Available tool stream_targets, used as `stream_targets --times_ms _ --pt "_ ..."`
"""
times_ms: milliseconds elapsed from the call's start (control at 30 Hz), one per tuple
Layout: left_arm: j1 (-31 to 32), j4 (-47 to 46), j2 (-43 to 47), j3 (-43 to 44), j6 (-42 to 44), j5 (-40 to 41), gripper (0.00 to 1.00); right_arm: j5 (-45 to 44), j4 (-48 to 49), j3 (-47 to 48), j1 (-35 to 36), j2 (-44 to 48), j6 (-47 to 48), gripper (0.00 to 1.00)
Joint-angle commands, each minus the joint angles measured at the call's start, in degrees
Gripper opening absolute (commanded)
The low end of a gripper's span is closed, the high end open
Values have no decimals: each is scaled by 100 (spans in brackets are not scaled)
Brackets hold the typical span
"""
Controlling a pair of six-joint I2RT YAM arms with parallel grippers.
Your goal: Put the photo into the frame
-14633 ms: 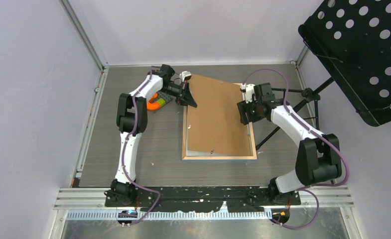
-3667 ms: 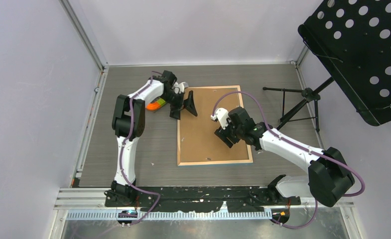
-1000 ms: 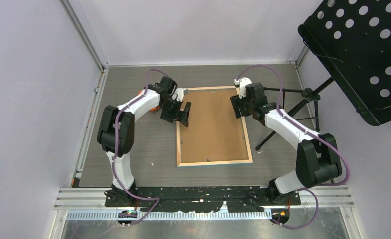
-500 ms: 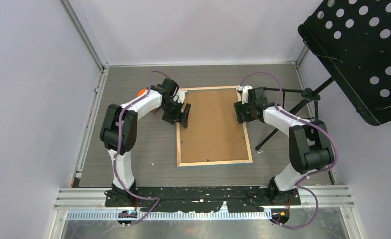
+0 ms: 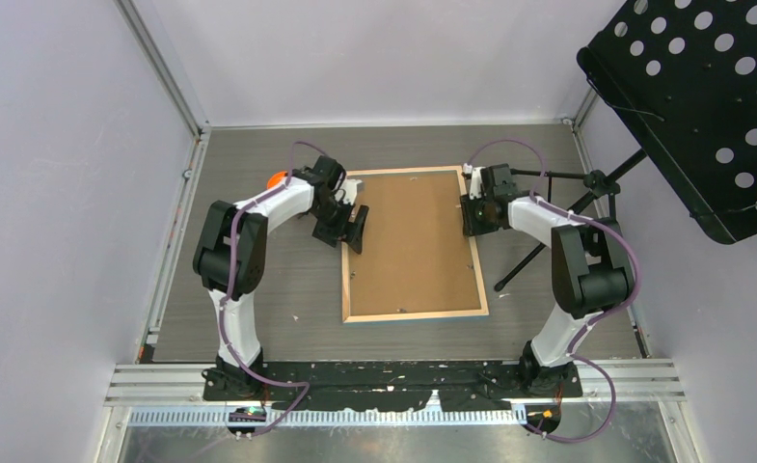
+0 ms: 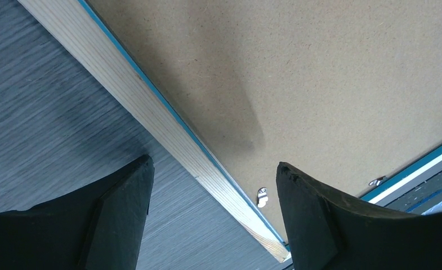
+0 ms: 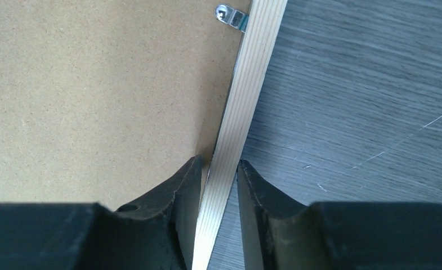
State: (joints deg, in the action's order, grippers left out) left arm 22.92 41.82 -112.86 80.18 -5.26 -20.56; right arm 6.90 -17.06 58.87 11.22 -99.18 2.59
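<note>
The frame (image 5: pixel 413 314) lies face down on the table, light wood rails up, with a thin blue edge showing. A brown backing board (image 5: pixel 413 241) fills it. The photo is hidden. My left gripper (image 5: pixel 352 224) is open, its fingers straddling the frame's left rail (image 6: pixel 151 118), one over the table and one over the board; in the wrist view the left gripper (image 6: pixel 213 164) holds nothing. My right gripper (image 5: pixel 473 214) sits at the right rail. Seen from the wrist, the right gripper (image 7: pixel 219 163) is closing on that rail (image 7: pixel 258 67), a finger to each side.
Small metal clips (image 7: pixel 230 16) (image 6: pixel 262 196) sit along the frame's inner edge. An orange object (image 5: pixel 278 177) lies behind the left arm. A black perforated music stand (image 5: pixel 702 106) hangs over the right side, its tripod legs (image 5: pixel 557 207) beside the right arm. Walls enclose the table.
My right gripper is closing its fingers onto the frame's right rail and its arm has folded in closer. The left gripper opened wide and stays open over the left rail.
</note>
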Motion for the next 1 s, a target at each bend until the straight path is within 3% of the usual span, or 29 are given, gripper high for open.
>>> stream_targets --times_ms 0,367,533,967 --pt "29 -110 239 -18 112 -35 79 248 -126 187 -23 -28 -141 33" --pt "-130 89 571 -142 332 233 92 574 -327 -77 -32 162 -192 7" --pt "-219 213 685 38 407 340 99 713 -349 -308 -19 255 -195 6" --pt "-316 613 144 1136 499 515 100 921 -278 -707 193 613 -255 6"
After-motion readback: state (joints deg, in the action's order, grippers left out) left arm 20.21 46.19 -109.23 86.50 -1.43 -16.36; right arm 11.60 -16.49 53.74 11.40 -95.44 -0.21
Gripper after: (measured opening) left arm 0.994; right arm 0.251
